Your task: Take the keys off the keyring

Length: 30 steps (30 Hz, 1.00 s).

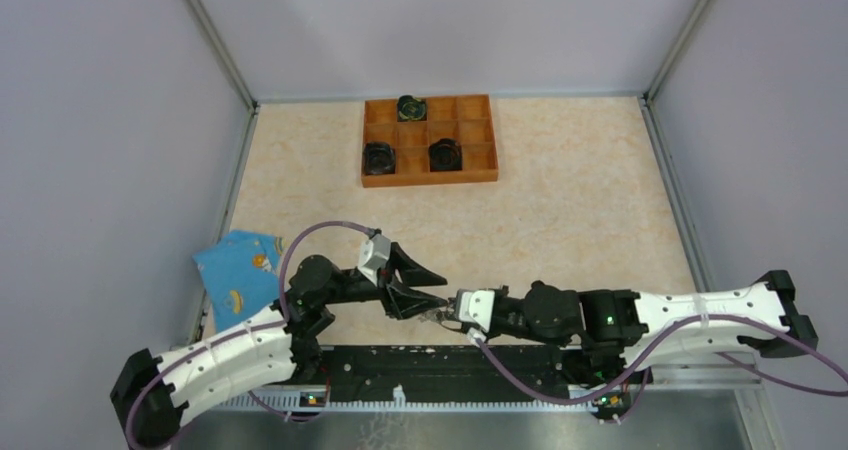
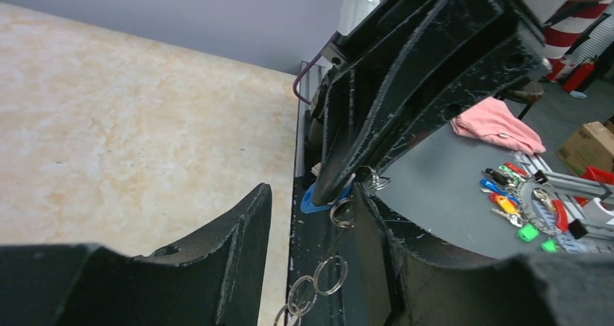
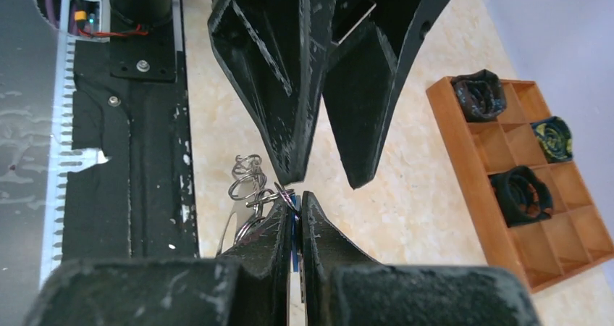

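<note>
My right gripper (image 3: pixel 297 195) is shut on a small key with a blue head (image 3: pixel 294 228); the head also shows in the left wrist view (image 2: pixel 313 200). A chain of small silver split rings (image 3: pixel 248 177) hangs from the key over the table's near edge, and it shows in the left wrist view too (image 2: pixel 329 275). My left gripper (image 1: pixel 440 292) is open, its fingers (image 3: pixel 289 123) on either side of the right fingertips just above the key. No large dark-grey oval keyring shows in any view.
An orange compartment tray (image 1: pixel 430 177) holds three round black objects (image 1: pixel 445 155) at the back. A light-blue printed cloth (image 1: pixel 240 270) lies at the left edge. The black base rail (image 1: pixel 440 365) runs under both grippers. Coloured keys (image 2: pixel 514 195) lie on the grey table surface beyond.
</note>
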{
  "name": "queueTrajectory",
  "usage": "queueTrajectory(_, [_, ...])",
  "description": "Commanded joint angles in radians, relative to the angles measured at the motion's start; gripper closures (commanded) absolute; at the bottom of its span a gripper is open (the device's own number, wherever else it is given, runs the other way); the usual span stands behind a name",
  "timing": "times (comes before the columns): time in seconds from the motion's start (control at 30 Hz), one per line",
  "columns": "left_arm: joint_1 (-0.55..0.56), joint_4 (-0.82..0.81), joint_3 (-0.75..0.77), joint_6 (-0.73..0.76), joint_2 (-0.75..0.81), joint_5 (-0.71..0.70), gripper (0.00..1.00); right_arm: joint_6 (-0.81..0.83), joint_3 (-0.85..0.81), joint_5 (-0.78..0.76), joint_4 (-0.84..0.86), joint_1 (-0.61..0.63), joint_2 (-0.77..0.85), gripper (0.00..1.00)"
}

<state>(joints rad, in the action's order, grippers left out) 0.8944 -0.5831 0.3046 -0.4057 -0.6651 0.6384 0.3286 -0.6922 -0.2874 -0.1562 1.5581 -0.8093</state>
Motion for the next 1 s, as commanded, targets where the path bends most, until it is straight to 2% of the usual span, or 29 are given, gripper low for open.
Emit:
queueTrajectory(0.0, [0.011, -0.208, -0.021, 0.088, -0.033, -0.027, 0.49, 0.066, -0.094, -0.182, -0.031, 0.061, -0.027, 1.0])
queueTrajectory(0.13, [0.011, -0.284, -0.041, 0.12, -0.066, -0.024, 0.51, 0.086, -0.096, -0.197, -0.026, 0.065, -0.017, 1.0])
queueTrajectory(0.4, [0.011, -0.395, -0.028, 0.142, -0.189, 0.083, 0.55, 0.163, -0.118, -0.217, 0.002, 0.065, -0.009, 1.0])
queueTrajectory(0.67, [0.011, -0.394, -0.037, 0.182, -0.201, 0.04, 0.56, 0.236, -0.123, -0.265, 0.039, 0.065, 0.014, 1.0])
queueTrajectory(0.8, [0.009, -0.38, -0.055, 0.192, -0.177, -0.026, 0.5, 0.241, -0.142, -0.252, 0.022, 0.065, 0.009, 1.0])
queueTrajectory(0.97, [0.009, -0.362, -0.069, 0.219, -0.128, -0.02, 0.4, 0.23, -0.141, -0.25, 0.003, 0.065, 0.006, 1.0])
